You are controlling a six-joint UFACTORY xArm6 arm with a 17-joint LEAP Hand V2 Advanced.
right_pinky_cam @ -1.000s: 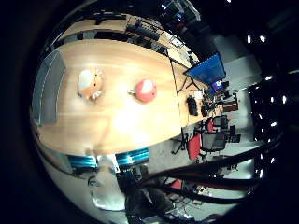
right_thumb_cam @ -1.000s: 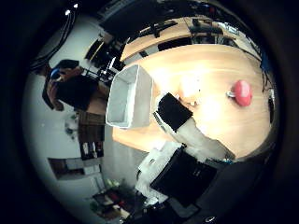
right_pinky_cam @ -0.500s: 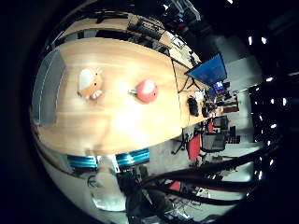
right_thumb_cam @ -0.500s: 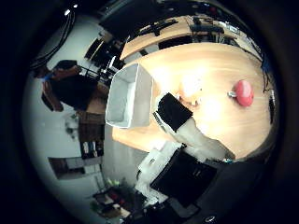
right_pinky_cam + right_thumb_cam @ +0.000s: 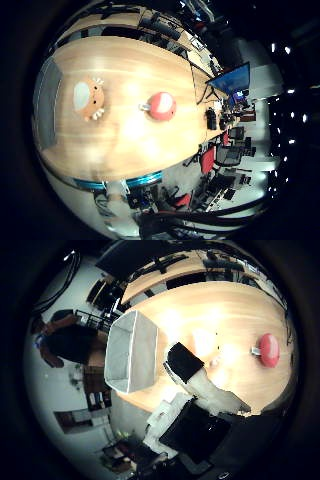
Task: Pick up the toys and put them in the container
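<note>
Both toys lie loose on the wooden desk (image 5: pixel 130 145), neither one lifted yet, so the pick-up has not begun. In the little finger side view the orange and white plush toy (image 5: pixel 88 98) sits at centre left of the frame, close to the grey container (image 5: pixel 46 107) whose long edge runs down the far left. The red round toy (image 5: pixel 161 105), with a small pale tab at one side, sits near the frame's centre, well apart from the plush and farther from the container. Everything looks small against a wide stretch of desk, which suggests the palm is held high above the surface, probably to survey both targets before committing to one.

In the thumb side view the container (image 5: pixel 131 358) shows as an open, empty rectangular bin at centre left, set at the desk's edge, so its mouth is free to receive a drop from above. The red toy appears again at the right of that frame. The hand (image 5: pixel 200 385) reaches in from the lower middle as white and black parts; one black-tipped finger (image 5: pixel 183 361) stretches out over the desk and closes on nothing, so the hand reads as spread and empty.

The plush, lying nearest the bin, would be the shorter carry; its soft body should give under the fingers, while the rounder red toy may roll if nudged.
</note>
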